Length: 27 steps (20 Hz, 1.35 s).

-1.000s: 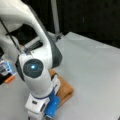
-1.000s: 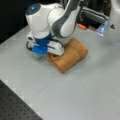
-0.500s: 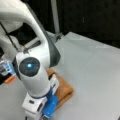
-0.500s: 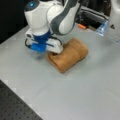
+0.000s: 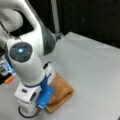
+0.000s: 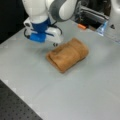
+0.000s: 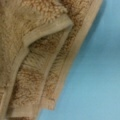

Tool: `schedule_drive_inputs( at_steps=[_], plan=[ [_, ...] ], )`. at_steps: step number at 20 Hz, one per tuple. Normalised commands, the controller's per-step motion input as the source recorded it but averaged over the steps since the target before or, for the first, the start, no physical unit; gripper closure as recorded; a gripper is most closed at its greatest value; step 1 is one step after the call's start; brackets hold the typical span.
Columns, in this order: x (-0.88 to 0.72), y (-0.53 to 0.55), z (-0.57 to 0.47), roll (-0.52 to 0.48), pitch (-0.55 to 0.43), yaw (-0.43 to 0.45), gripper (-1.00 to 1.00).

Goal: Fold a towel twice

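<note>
The orange-brown towel [image 5: 61, 91] [image 6: 68, 53] lies on the grey table as a thick folded bundle with several layers showing at its open end. My gripper [image 6: 55, 45] hangs just above the bundle's edge on a front view's left, its dark fingertips close to the cloth. In a front view the blue and white hand [image 5: 37, 97] covers the fingers and part of the towel. The wrist view shows only the towel [image 7: 37, 62] close up, with stacked hemmed edges beside bare table; no fingers show there.
A small orange object [image 6: 81, 26] [image 5: 10, 79] lies near the arm's base, with a clear blue-tinted item [image 6: 102, 27] beside it. A dark perforated board [image 6: 17, 107] borders the table's corner. A grey pole [image 5: 55, 17] stands behind the table.
The hand has risen slightly above the towel's edge. The towel stays folded in the same place.
</note>
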Motion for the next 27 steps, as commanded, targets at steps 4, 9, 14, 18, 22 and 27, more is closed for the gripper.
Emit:
schedule_drive_inputs(
  at_steps=[4, 9, 14, 18, 22, 27],
  plan=[
    [-0.17, 0.23, 0.35, -0.098, 0.014, 0.000, -1.00],
    [-0.20, 0.41, 0.32, -0.146, -0.035, -0.038, -1.00],
    [-0.20, 0.45, 0.21, -0.153, -0.019, -0.015, -1.00],
    [-0.15, 0.30, 0.05, -0.092, -0.068, -0.079, -1.00],
    [-0.13, 0.35, 0.07, -0.186, -0.104, -0.144, -1.00],
    [-0.09, 0.48, 0.10, -0.218, -0.092, -0.145, -1.00]
  ],
)
